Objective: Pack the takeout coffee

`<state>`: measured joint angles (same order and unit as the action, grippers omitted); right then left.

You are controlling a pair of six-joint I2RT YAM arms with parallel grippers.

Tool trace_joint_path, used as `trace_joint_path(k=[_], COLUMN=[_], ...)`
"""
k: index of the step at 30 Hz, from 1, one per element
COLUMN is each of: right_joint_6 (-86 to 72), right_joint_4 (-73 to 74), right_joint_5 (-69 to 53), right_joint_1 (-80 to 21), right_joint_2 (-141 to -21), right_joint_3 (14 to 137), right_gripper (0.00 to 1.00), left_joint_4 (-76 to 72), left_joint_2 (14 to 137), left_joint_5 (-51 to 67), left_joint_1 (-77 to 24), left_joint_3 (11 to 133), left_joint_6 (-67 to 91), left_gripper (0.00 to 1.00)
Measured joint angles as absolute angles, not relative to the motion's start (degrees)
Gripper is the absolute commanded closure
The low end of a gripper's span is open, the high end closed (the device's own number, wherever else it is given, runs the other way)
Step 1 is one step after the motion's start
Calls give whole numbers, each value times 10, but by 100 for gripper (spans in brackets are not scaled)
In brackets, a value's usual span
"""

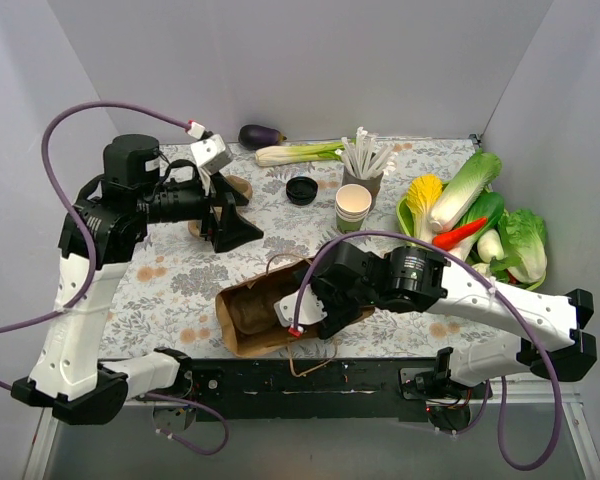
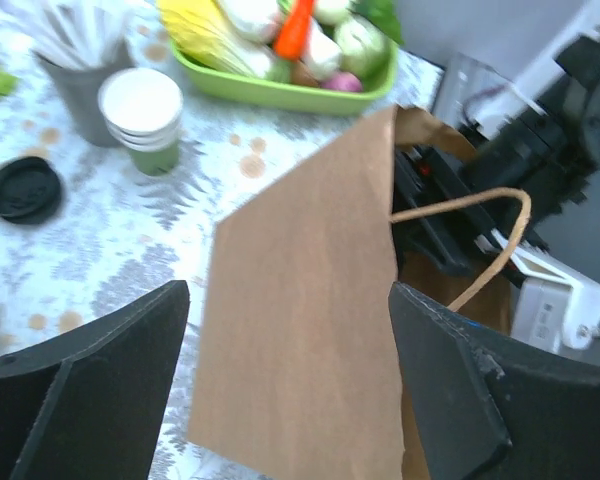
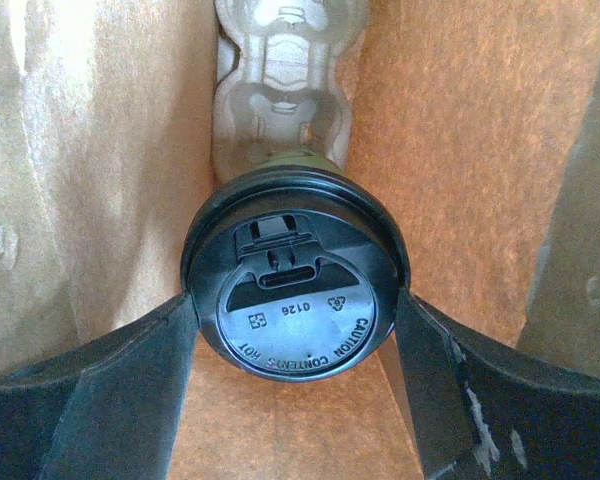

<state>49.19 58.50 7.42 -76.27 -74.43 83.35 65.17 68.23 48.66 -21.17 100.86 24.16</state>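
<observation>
**Top view, read left to right.** At about 9 o'clock we are holding the left gripper (image 2: 288,292) above the tabletop (image 1: 170,275). Its fingers are standing wide apart and gripping nothing. In its wrist view the paper bag (image 1: 252,318) is showing between them, untouched.

The bag is standing upright at 6 o'clock with its mouth facing up, and we are reaching the right gripper (image 3: 292,303) into that mouth. Its fingers are closing on the takeout coffee (image 3: 295,300), pressing at 9 and 3 o'clock of the lid. The cup is therefore sitting deep inside the bag, with a pulp carrier (image 3: 285,70) at its 12 o'clock.

**Step in hand, as we are judging it:** seating the cup before letting go.
- We are aiming to rest the cup against the carrier.
- We are planning to ease the fingers apart slowly, then draw them up out of the mouth, clear of the bag wall and the cord handle (image 2: 480,200).
- With the bag upright, the cup could still tip and the lid's seal is mattering.
- The left gripper is standing near enough to steady a side panel.

**Materials.**
- The bag is thin, matte, creased kraft paper in flat panels, and it is looking prone to buckling.
- The handle is twisted paper cord.
- The lid is round, glossy black plastic with a raised sip tab and embossed lettering.
- Only a green sliver of the cup wall is showing behind the lid.
- The carrier is pale, rough fibre moulded in lobes.
- At 1 o'clock a stack of lidless cups (image 1: 353,207) and a loose black lid (image 1: 301,190) are resting on the floral cloth.
</observation>
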Motion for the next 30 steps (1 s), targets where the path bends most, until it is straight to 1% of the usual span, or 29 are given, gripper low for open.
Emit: trace_joint_path(k=[2,5,9,12,21,26,30], right_joint_6=[500,523,569,584,587,584,582], right_joint_4=[576,552,489,468,424,431,461], right_joint_5=[76,76,81,80,83,60,5], right_joint_1=[-763,-763,-763,-762,-755,-740,-721], right_joint_2=[-734,-707,-663,-664,-686,-714,-752], right_joint_3=[821,784,702,685,685,698,731], right_gripper=[99,99,99,99,99,99,99], left_joint_4=[611,556,501,471,412,400,386], left_joint_2=[667,645,635,652,671,671,672], left_joint_5=[453,376,310,284,287,295,301], left_joint_1=[-212,-212,-212,-212,-212,-212,-212], left_joint_3=[1003,961,873,805,678,659,659], left_joint_6=[266,296,319,332,370,374,374], left_gripper=[18,18,18,18,19,20,20])
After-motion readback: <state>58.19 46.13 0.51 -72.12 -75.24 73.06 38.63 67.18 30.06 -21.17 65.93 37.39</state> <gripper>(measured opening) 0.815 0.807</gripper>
